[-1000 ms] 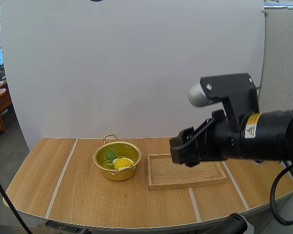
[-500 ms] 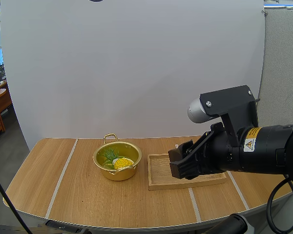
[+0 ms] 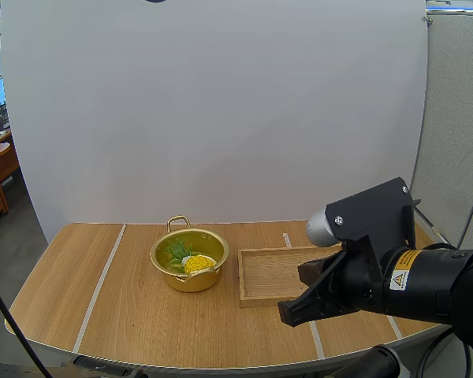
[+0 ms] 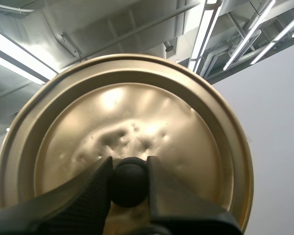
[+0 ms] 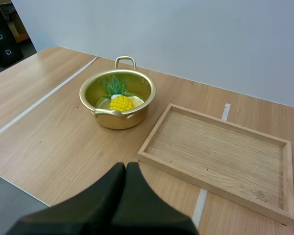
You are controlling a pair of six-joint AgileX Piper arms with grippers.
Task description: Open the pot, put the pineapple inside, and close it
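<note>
High view: the pot [image 3: 191, 281] stands open left of the tray [image 3: 272, 277], pineapple [image 3: 198, 263] inside; the right claw [image 3: 287, 314] has dropped back toward the near right. Left wrist: the left claw [image 4: 130, 165] grips the lid [image 4: 132, 110] by its knob [image 4: 129, 185]. Right wrist: right claw clenched, empty. Only closing remains.

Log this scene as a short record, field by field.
pot: on table, open
pineapple: inside pot
lid: off, in left tool
left tool: shut on lid
right tool: shut, holds nothing, near tray
tray: beside pot, nothing on it
left to do: close pot
</note>
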